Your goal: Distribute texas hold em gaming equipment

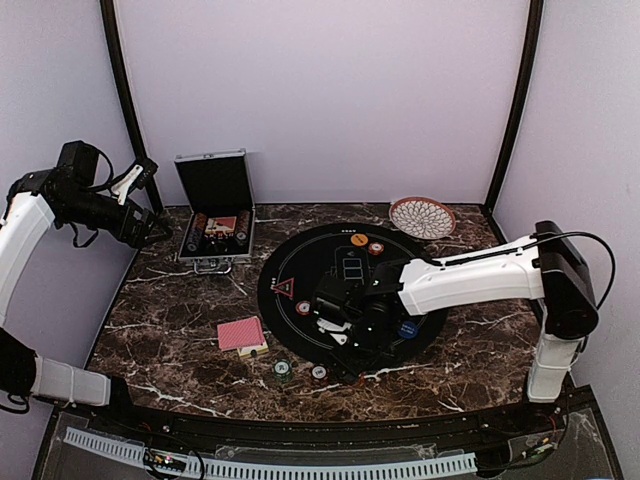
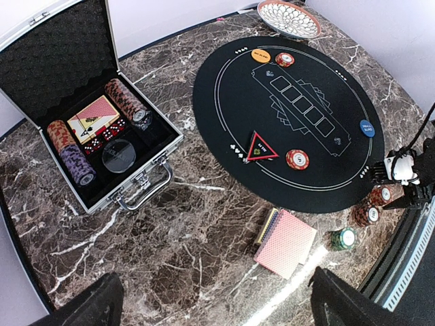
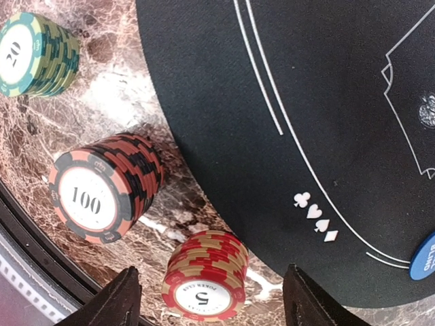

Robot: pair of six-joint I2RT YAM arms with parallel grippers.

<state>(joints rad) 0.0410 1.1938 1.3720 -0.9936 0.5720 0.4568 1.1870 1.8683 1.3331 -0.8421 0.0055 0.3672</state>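
On the marble by the black mat (image 3: 306,102), a red chip stack marked 5 (image 3: 204,275) stands between the fingers of my right gripper (image 3: 211,302), which is open and clear of it on both sides. A black-and-salmon 100 stack (image 3: 102,187) and a green 20 stack (image 3: 37,54) stand beside it. The top view shows the right gripper (image 1: 345,325) low over the mat's near edge. Red-backed cards (image 1: 241,333) lie left of the mat, and the triangle marker (image 1: 285,290) lies on it. My left gripper (image 2: 221,305) hangs open and empty, high at the far left (image 1: 150,228).
An open silver case (image 1: 215,215) with more chips and cards stands at the back left. A woven dish (image 1: 422,216) sits at the back right. Single chips lie on the mat: orange (image 1: 359,240), red (image 1: 376,249) and blue (image 1: 408,329).
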